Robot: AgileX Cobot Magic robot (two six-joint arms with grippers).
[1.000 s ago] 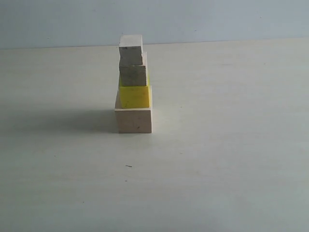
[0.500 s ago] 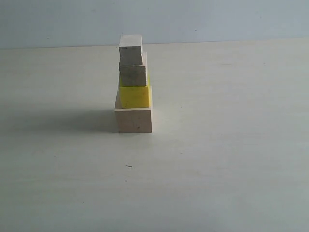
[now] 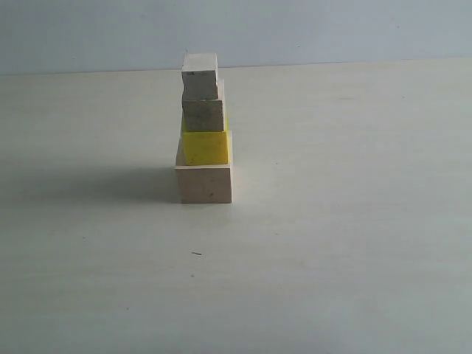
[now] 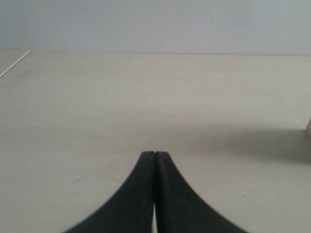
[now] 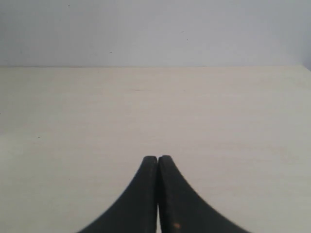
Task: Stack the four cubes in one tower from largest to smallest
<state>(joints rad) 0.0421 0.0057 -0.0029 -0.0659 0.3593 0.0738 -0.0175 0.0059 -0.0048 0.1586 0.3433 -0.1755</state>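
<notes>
In the exterior view the four cubes stand as one tower. The large pale wooden cube [image 3: 205, 183] is at the bottom, the bright yellow cube [image 3: 206, 147] rests on it, a smaller bare wooden cube [image 3: 203, 115] sits on that, and the smallest cube [image 3: 200, 74], with a dark knot mark, is on top. Neither gripper shows in the exterior view. My left gripper [image 4: 154, 154] is shut with nothing in it, above bare table; a sliver of the large cube [image 4: 309, 127] shows at that view's edge. My right gripper [image 5: 158, 158] is shut and empty too.
The pale table [image 3: 332, 243] spreads around the tower, with a plain wall [image 3: 295, 29] behind it. The tower's shadow [image 3: 96, 183] falls to its left. A tiny dark speck [image 3: 197, 254] lies in front of the tower.
</notes>
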